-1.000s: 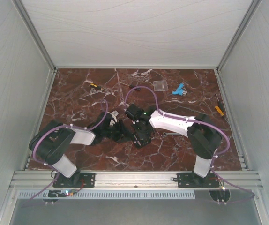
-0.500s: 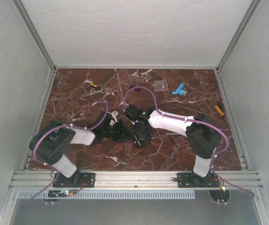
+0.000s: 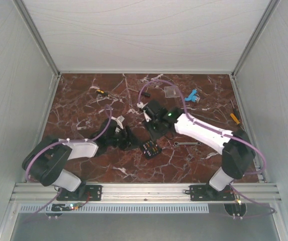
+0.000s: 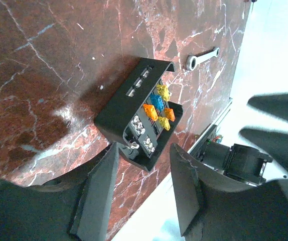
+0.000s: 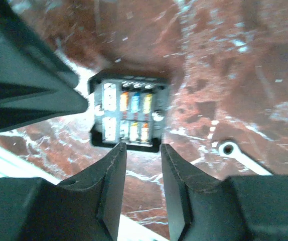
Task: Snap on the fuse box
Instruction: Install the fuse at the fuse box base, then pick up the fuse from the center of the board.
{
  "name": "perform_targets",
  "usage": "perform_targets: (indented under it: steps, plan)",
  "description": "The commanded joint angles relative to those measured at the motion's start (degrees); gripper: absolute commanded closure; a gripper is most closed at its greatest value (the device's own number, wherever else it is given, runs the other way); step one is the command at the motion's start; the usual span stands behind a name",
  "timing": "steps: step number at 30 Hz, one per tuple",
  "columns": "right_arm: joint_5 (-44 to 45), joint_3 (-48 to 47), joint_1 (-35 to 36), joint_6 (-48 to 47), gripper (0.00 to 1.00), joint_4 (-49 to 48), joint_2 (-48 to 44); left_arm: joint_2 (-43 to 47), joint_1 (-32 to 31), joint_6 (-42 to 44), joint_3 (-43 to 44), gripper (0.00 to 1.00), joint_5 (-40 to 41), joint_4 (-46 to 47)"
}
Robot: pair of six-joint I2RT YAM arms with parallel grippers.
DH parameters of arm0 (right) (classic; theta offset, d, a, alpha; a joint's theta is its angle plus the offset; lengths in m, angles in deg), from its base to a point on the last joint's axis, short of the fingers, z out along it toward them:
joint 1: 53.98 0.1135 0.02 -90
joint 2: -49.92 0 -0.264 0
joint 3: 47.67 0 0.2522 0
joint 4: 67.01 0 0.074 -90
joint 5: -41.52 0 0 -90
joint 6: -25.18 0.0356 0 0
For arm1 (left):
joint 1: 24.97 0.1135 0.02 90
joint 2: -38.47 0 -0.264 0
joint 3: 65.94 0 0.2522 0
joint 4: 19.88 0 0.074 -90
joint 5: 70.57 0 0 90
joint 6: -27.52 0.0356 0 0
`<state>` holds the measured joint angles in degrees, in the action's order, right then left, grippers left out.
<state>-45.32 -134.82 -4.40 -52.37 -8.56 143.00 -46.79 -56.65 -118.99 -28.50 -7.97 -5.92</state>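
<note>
The fuse box (image 3: pixel 150 149) is a small black square box with rows of orange, blue and yellow fuses, lying face up on the marble table. In the left wrist view the fuse box (image 4: pixel 144 108) lies just beyond my left gripper (image 4: pixel 144 146), which is open with nothing between its fingers. My left gripper (image 3: pixel 132 141) sits close to the box's left side. My right gripper (image 3: pixel 156 131) hovers just behind the box, apart from it. In the right wrist view my right gripper (image 5: pixel 142 146) is open and empty, with the fuse box (image 5: pixel 129 115) past its tips.
A flat clear plate (image 3: pixel 172 91) and a blue part (image 3: pixel 190 96) lie at the far side. A small wrench (image 3: pixel 184 143) rests right of the box. A yellow-handled screwdriver (image 3: pixel 234 118) lies at the right edge, and a small yellow-black tool (image 3: pixel 100 92) at the far left.
My right gripper has opened and drawn back from the fuse box toward the far side, so the box's face now shows. My left arm has shifted slightly to the left.
</note>
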Motion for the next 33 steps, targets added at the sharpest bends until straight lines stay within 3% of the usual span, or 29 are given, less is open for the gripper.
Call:
perform_targets:
  steps: [1,5,10,17,27,33]
  plan:
    - [1.52,-0.19,-6.61,-2.62,0.66,0.27,-1.62,4.23,1.01,3.08,0.55,0.52,3.05,-3.94]
    - [1.36,1.11,-13.26,-3.45,0.61,-2.47,0.14,7.14,1.66,6.07,1.11,0.45,5.36,-7.76]
    - [0.08,1.17,-20.17,-4.44,0.58,-7.09,4.15,10.41,2.01,9.46,2.22,0.28,9.03,-12.06]
    - [-2.83,-1.67,-25.06,-7.31,0.57,-11.11,10.98,12.12,2.33,11.68,2.68,0.12,10.84,-14.18]
    - [-2.04,-7.12,-27.2,-10.16,0.57,-10.31,19.31,12.34,2.33,12.48,2.43,0.05,10.61,-14.02]
    - [-1.37,-9.08,-27.17,-10.5,0.62,-8.64,21.66,12.27,2.33,12.3,1.91,0.05,10.01,-13.2]
